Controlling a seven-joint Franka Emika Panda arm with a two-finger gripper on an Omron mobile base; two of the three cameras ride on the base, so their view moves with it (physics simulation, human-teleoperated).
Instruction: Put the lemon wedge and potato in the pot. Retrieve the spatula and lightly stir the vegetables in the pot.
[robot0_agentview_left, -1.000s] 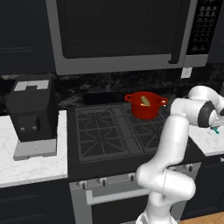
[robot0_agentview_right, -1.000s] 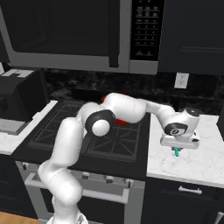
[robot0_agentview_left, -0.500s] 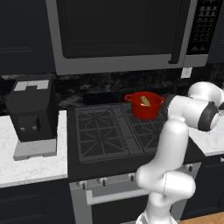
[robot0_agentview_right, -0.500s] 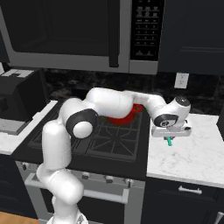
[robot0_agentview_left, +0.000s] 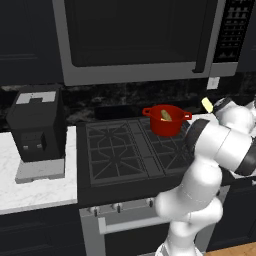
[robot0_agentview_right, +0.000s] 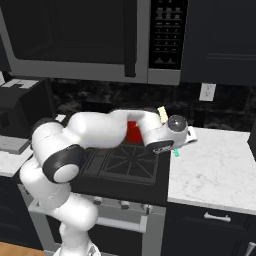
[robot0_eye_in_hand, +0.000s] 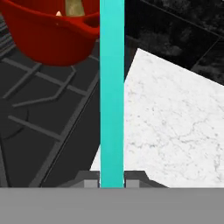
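Observation:
The red pot (robot0_agentview_left: 168, 121) stands on the back right burner of the stove; in the hand view the pot (robot0_eye_in_hand: 52, 37) is at the upper left. Inside it lies a tan-yellow lump (robot0_agentview_left: 166, 115), also seen from the hand as a tan lump (robot0_eye_in_hand: 74, 6) beside a small pale bit (robot0_eye_in_hand: 58, 14); I cannot tell potato from lemon wedge. My gripper (robot0_eye_in_hand: 112, 183) is shut on the teal spatula (robot0_eye_in_hand: 112, 87), which runs straight up that view, past the pot's right side. From the right base, the gripper (robot0_agentview_right: 175, 148) hovers over the stove's right edge, with the spatula's teal end (robot0_agentview_right: 176, 153) poking out below.
A white marble counter (robot0_agentview_right: 215, 170) lies right of the stove. The black grates (robot0_agentview_left: 125, 150) spread in front of the pot. A black coffee machine (robot0_agentview_left: 37, 130) stands on the left counter. A microwave (robot0_agentview_left: 135, 40) hangs above the stove.
The arm has swung left from the marble counter to the stove's right edge, rising a little, with the spatula held in the gripper. The pot has not moved.

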